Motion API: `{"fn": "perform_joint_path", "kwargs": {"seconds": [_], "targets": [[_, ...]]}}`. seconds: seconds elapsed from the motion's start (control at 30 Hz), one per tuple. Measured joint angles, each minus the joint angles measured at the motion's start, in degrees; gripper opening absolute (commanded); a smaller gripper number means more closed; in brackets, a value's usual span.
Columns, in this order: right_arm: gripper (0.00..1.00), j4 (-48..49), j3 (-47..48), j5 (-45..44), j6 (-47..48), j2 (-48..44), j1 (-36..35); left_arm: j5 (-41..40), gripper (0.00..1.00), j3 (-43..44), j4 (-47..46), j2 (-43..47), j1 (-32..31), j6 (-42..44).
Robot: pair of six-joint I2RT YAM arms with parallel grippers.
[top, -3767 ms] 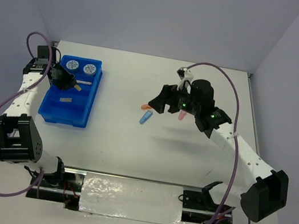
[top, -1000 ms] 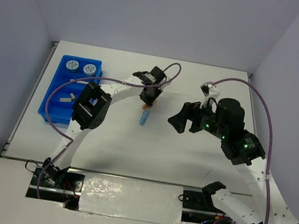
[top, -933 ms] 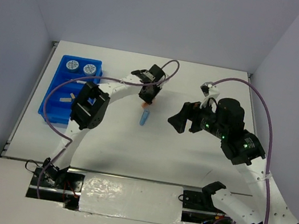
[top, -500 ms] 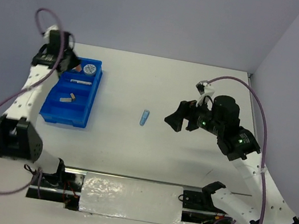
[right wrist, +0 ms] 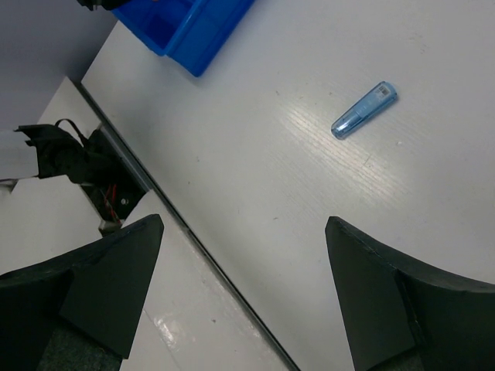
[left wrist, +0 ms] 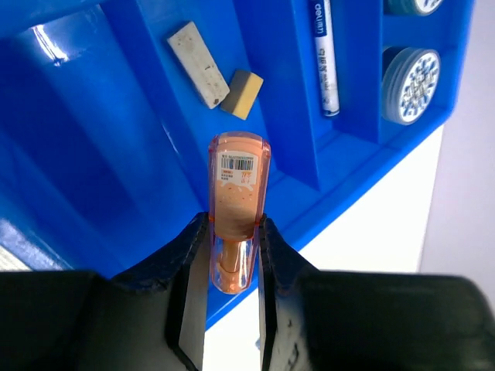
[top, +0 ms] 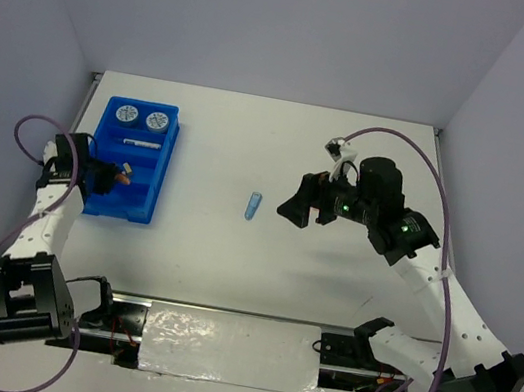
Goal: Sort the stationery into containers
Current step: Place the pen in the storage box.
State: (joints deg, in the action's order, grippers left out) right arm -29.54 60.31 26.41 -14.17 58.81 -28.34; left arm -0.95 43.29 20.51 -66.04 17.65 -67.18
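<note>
My left pincer (left wrist: 232,232) is clamped on the small translucent orange plastic capsule (left wrist: 238,185) with a barcode label. It grips the capsule's lower end, and the rounded tip sticks out past the fingers. In the left wrist view the capsule hangs above the bright blue rectangular plastic tray (left wrist: 93,154), just below the centre of the frame. I cannot tell which compartment lies directly under it.

The tray already holds a good share of the stationery. The two round blue rolls with white patterned tops (left wrist: 411,75) sit in the upper right corner of that view. The white blue-tipped pen (left wrist: 323,54) lies in its own lane beside them. The pale grey block (left wrist: 199,64) and the tan block (left wrist: 242,94) rest together at upper centre.

From the overhead camera, the tray (top: 170,154) sits at the left of the white table (top: 212,248), with my left pincer (top: 108,176) at its lower left edge.

My right pincer (right wrist: 244,224) has its fingers spread wide with nothing between them. It hovers over a pink piece on the table right of centre in the overhead view (top: 293,207).

The small light-blue plastic capsule (right wrist: 364,110) lies loose in the upper right of the right wrist view, well apart from the tray. Overhead it is near the middle of the table (top: 254,205).

I judge the task well past half done. The orange capsule needs releasing into a compartment. The light-blue one and the pink piece are the only loose pieces I can see left to fetch.
</note>
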Motion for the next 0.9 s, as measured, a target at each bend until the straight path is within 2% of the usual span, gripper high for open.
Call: {"fn": "perform_joint_path", "kwargs": {"seconds": [0.07, 0.27, 0.33, 0.37, 0.4, 0.43, 0.57, 0.6, 0.73, 0.77, 0.83, 0.9], "targets": [[0.94, -0.02, 0.02, 0.42, 0.44, 0.39, 0.00, 0.17, 0.12, -1.81, -1.33, 1.77, 0.02, -1.75], [0.94, -0.04, 0.13, 1.20, 1.38, 0.52, 0.00, -1.16, 0.24, -3.65, -0.87, 4.35, 0.00, -4.55], [0.94, -0.04, 0.20, 1.42, 1.57, 0.61, 0.00, -2.10, 0.33, -3.65, 0.22, 5.14, 0.02, -5.25], [0.93, -0.07, 0.28, 1.49, 1.66, 0.66, 0.00, -2.47, 0.41, -3.65, 0.87, 5.53, 0.02, -5.35], [0.94, -0.07, 0.46, 1.51, 1.68, 0.76, 0.00, -2.91, 0.57, -3.65, 1.51, 5.84, 0.02, -5.33], [0.94, -0.07, 0.68, 1.57, 1.68, 0.85, 0.00, -3.30, 0.62, -3.65, 2.19, 6.01, 0.02, -5.40], [0.94, 0.00, 1.44, 1.90, 1.68, 1.42, 0.00, -4.96, 0.72, -3.54, 5.84, 6.38, 0.02, -6.84], [0.94, 0.00, 1.55, 1.95, 1.68, 1.53, 0.00, -5.25, 0.80, -3.52, 6.60, 6.49, 0.02, -6.84], [0.94, -0.02, 1.64, 1.92, 1.68, 1.57, 0.00, -5.40, 0.90, -2.27, 7.08, 6.69, -0.22, -6.75], [0.94, -0.02, 1.64, 1.92, 1.68, 1.57, 0.00, -5.53, 0.95, -1.68, 7.13, 6.67, -0.72, -6.49], [0.94, -0.04, 1.66, 1.88, 1.66, 1.55, 0.00, -6.45, 0.99, 0.61, 7.54, 6.23, -2.84, -4.76], [0.94, -0.04, 1.66, 1.75, 1.64, 1.53, 0.00, -8.55, 0.99, 6.69, 8.59, 3.63, -8.02, -1.53]]}}
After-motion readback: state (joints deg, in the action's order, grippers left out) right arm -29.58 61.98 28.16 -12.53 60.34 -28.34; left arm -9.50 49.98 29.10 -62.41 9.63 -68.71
